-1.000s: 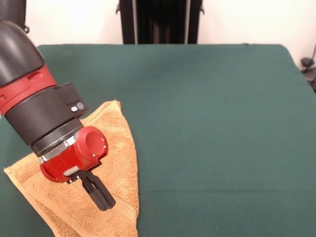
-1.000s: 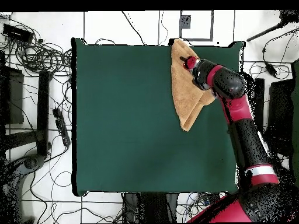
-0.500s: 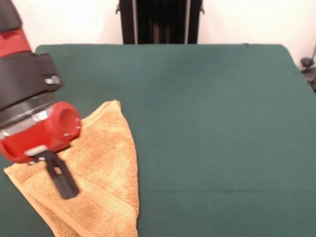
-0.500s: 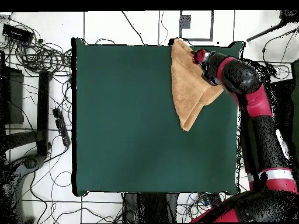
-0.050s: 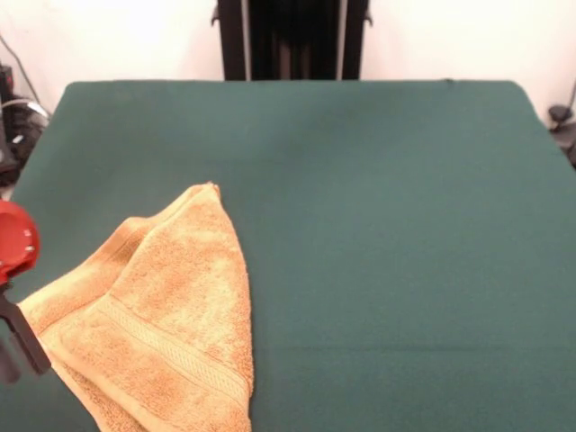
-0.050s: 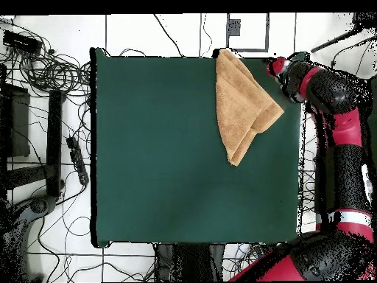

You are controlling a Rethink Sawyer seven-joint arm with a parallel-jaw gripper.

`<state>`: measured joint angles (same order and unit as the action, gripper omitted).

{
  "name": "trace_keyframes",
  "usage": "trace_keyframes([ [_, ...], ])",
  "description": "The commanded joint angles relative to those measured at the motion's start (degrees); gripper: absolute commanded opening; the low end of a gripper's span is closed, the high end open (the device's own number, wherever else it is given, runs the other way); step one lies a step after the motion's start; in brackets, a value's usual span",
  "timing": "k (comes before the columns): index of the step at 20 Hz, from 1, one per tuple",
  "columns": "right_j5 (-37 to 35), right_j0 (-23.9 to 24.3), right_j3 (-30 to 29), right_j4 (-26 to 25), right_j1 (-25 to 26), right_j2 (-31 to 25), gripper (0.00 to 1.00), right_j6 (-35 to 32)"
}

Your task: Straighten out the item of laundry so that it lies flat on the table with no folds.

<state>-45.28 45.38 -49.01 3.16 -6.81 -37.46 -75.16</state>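
The folded orange towel point(image 6: 243, 103) lay at the green worktop's point(image 6: 162, 162) upper right. The end effector point(image 6: 274, 66) hung just beyond the towel's right side, near the frame's upper right.

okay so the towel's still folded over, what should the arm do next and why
Probably bring the hand back over the towel to grip its folded-over top layer. The towel lies doubled into a triangle near the table edge, and the hand sits beside it, holding nothing.

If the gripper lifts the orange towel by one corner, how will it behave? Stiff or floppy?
Probably floppy: the towel lies folded over itself in soft layers, so it would likely drape and hang. It looks thin, so probably light. Its fluffy terry may grip the felt-like table, so a push might bunch it rather than slide it.
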Motion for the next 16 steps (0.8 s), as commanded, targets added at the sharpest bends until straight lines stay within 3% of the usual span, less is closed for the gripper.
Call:
trace_keyframes([
  [1, -10.5, -2.8, 5.5, 1.3, 7.2, 0.9, 1.0, -2.8],
  [9, -11.7, -6.6, 14.8, 1.3, 11.9, -0.5, 1.0, -5.9],
  [13, -8.5, -6.0, 10.0, 3.3, 10.2, -1.1, 1.0, -8.7],
  [16, -5.1, -4.2, 1.8, 4.8, 5.8, -1.3, 1.0, -11.4],
])
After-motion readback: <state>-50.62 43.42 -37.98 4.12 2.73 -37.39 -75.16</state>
